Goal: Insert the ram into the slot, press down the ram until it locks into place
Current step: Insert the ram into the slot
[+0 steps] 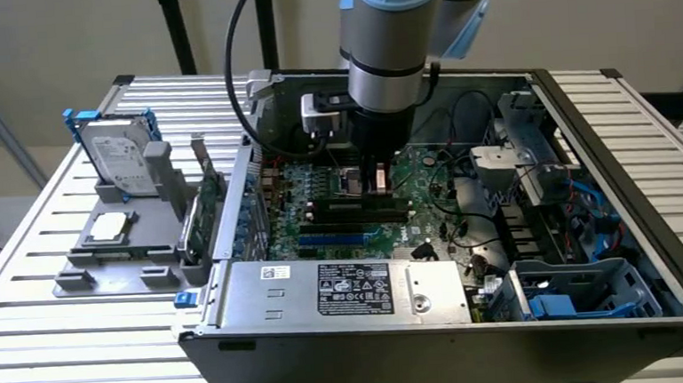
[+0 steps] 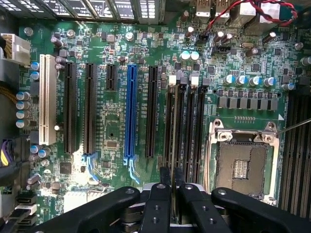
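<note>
Over the board (image 2: 109,111), beside the CPU socket (image 2: 241,167), holds the ram (image 2: 173,131) edge-on, pinched between the fingers (image 2: 164,177) of the gripper (image 2: 172,180), lined up along the slot (image 2: 169,109); seating unclear, latches (image 2: 172,80) apparently not locked, press-down judged not yet done.

Robotics lab or workshop, seemingly: opened computer case (image 1: 447,363) on slatted aluminium surface (image 1: 43,352), gray parts fixture (image 1: 109,268) beside.
</note>
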Robot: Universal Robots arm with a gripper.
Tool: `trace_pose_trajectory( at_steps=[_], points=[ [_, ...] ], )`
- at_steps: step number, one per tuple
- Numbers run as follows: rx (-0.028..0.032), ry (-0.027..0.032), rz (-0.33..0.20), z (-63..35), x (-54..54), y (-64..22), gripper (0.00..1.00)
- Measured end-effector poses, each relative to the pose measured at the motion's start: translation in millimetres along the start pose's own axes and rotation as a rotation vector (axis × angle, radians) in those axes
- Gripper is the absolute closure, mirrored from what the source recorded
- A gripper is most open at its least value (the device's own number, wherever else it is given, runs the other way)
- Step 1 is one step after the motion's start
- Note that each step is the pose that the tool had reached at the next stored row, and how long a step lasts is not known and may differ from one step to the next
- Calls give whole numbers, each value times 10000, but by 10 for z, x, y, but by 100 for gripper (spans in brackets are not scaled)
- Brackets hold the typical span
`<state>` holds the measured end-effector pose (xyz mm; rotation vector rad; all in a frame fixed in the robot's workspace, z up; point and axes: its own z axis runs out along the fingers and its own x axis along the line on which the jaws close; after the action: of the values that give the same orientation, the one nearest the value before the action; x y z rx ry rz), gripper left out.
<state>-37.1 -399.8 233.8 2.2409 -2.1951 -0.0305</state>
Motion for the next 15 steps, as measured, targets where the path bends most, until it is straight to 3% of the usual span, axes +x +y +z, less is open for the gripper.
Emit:
trace_pose_trajectory(
  at_steps=[15],
  points=[
    [0,12,-1,39,5,-1,87]
  ],
)
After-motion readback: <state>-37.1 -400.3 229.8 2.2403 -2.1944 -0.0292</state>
